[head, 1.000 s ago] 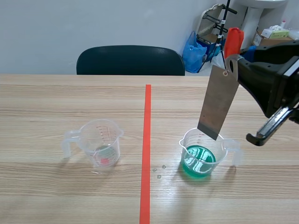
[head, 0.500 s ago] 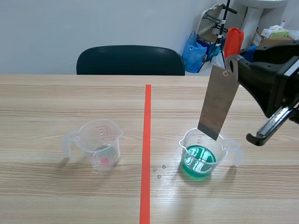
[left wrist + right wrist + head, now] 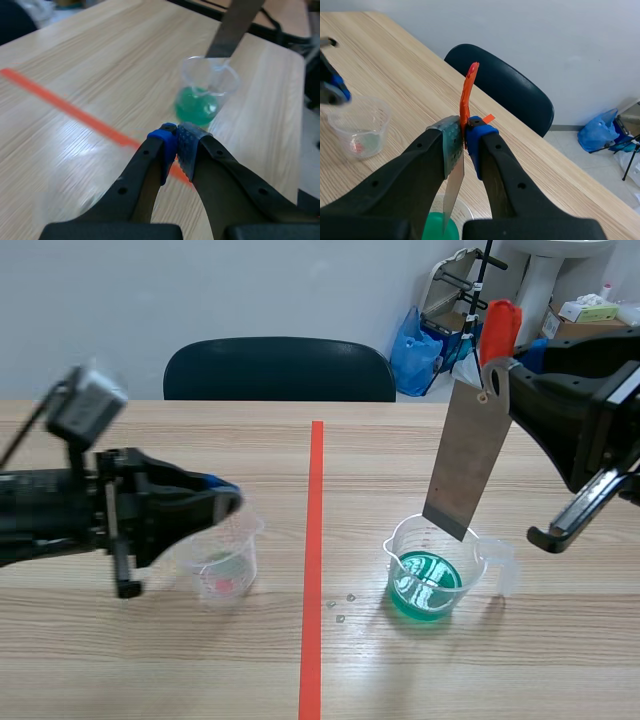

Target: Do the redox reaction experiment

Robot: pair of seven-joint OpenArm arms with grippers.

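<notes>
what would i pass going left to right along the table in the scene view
near-empty clear cup → orange-red tape line → small droplets → cup of green liquid. Left out: the left gripper overlaps the first cup; the metal strip and right gripper hang over the green one.

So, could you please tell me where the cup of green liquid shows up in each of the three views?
Scene view: the cup of green liquid stands right of the tape line.
Left wrist view: the cup sits ahead of the left gripper.
Right wrist view: only part of the cup, under the right gripper.
Shared landmark: the metal strip coming down to its rim.
</notes>
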